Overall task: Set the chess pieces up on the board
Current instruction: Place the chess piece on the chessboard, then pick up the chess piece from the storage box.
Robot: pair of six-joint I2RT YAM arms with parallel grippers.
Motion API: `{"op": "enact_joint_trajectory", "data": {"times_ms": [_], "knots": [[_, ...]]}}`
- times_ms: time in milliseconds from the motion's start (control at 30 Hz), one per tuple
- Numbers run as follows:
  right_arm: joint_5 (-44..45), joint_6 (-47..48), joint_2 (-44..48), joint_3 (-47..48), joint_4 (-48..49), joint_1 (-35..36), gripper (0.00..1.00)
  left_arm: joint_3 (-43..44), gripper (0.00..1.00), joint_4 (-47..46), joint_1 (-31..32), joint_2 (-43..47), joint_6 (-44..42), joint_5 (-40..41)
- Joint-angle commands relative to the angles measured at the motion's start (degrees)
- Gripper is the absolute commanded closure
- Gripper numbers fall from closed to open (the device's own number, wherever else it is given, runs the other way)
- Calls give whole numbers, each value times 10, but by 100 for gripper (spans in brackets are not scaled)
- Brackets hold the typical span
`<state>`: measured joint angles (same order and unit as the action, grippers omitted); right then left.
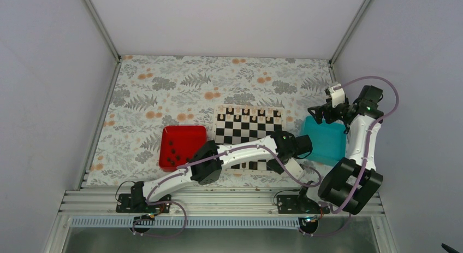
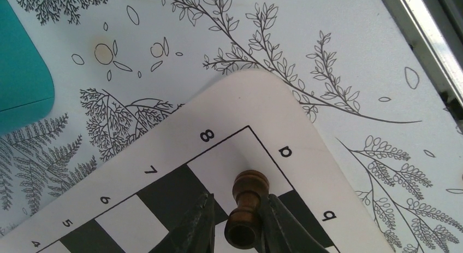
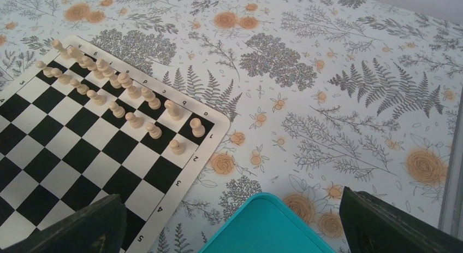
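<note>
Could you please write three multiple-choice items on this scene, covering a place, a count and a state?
1. Where do most dark chess pieces lie? A. in a glass jar B. in the red tray C. in a cloth bag
2. How many rows do the pale pieces form on the board? A. one B. two C. four
3. How do the fingers of the right gripper stand? A. shut on a pale piece B. shut on a pen C. wide apart, nothing between
Answers: 1 B, dark specks sit inside the red tray; 2 B, two lines run along one board edge; 3 C, the wrist view shows one at each side, with a gap between.
</note>
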<state>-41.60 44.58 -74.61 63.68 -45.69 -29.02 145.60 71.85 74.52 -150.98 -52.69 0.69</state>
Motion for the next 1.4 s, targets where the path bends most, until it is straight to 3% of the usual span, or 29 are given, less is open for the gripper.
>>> {"op": "enact_joint_trajectory", "data": {"times_ms": [0, 433, 633, 800, 933, 1100, 1367], "knots": [[-22, 9, -6, -8, -3, -7, 0, 10, 77, -3, 6, 28, 3, 2], [-23, 9, -6, 10, -15, -7, 0, 5, 75, 55, 7, 101, 32, 48], [-35, 12, -10, 26, -32, -8, 0, -109, 74, 59, -8, 208, 84, 80], [-39, 10, -12, 34, -35, -8, 0, -214, 67, 58, -35, 319, 127, 114], [-45, 5, -20, 47, -40, -7, 0, -273, 65, 60, -94, 396, 145, 108], [-56, -3, -29, 55, -44, -6, 0, -355, 56, 58, -206, 481, 129, 9], [-49, -26, -34, 64, -39, 8, 0, -614, 53, -48, -343, 637, 89, 14]]}}
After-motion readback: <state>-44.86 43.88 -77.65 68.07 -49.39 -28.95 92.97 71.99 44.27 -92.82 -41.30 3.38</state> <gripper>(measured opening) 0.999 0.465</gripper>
